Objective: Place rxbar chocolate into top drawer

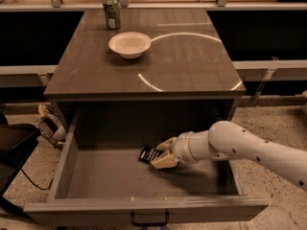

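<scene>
The top drawer (144,178) stands pulled open below the table top, with a grey floor and a black handle (149,221) on its front. My gripper (161,154) reaches in from the right on a white arm and is inside the drawer, low over the floor near the middle. It is opening around the rxbar chocolate (148,154), a small dark wrapper that sticks out to the left of the fingers. Whether the bar touches the floor I cannot tell.
On the table top (182,66) stand a white bowl (129,44) and a green can (112,12) at the back left. A dark chair or bag (14,147) with cables sits on the floor to the left of the drawer.
</scene>
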